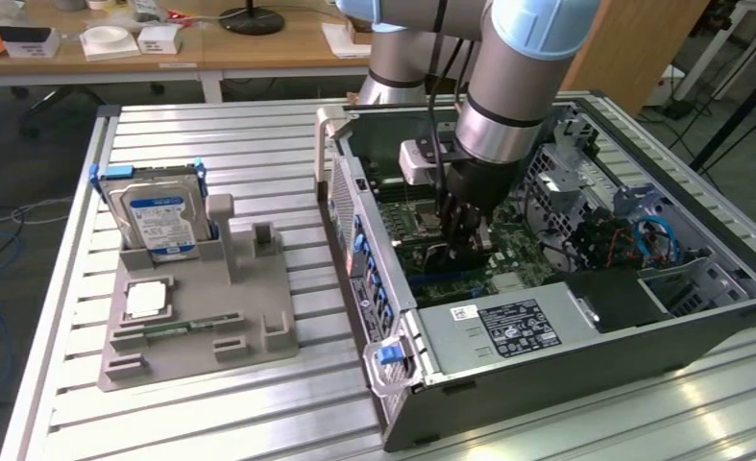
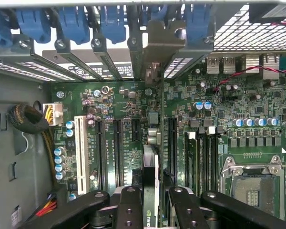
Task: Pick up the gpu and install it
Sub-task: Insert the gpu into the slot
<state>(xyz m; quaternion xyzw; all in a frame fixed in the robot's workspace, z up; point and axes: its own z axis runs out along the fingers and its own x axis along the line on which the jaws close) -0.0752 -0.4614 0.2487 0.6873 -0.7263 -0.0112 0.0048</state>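
My gripper (image 1: 462, 238) is down inside the open computer case (image 1: 391, 384), over the green motherboard (image 2: 119, 105). Its black fingers (image 2: 129, 206) are shut on the gpu (image 2: 150, 191), a thin card seen edge-on in the wrist view, with a logo on its top edge. The card stands upright over the motherboard between two long black slots (image 2: 118, 143). Its silver end bracket (image 2: 157, 45) reaches the rear row of slot openings with blue latches (image 2: 74, 21). In the exterior view the gpu (image 1: 442, 257) is a dark shape under the fingers, mostly hidden by the arm.
On the slatted table at the exterior view's left, a grey holder (image 1: 243, 317) carries a silver hard drive (image 1: 159, 216), a square chip (image 1: 147, 300) and a narrow memory stick (image 1: 179, 328). Inside the case are a CPU socket (image 2: 252, 186), cable bundles (image 2: 31, 121) and a labelled power supply (image 1: 512, 322).
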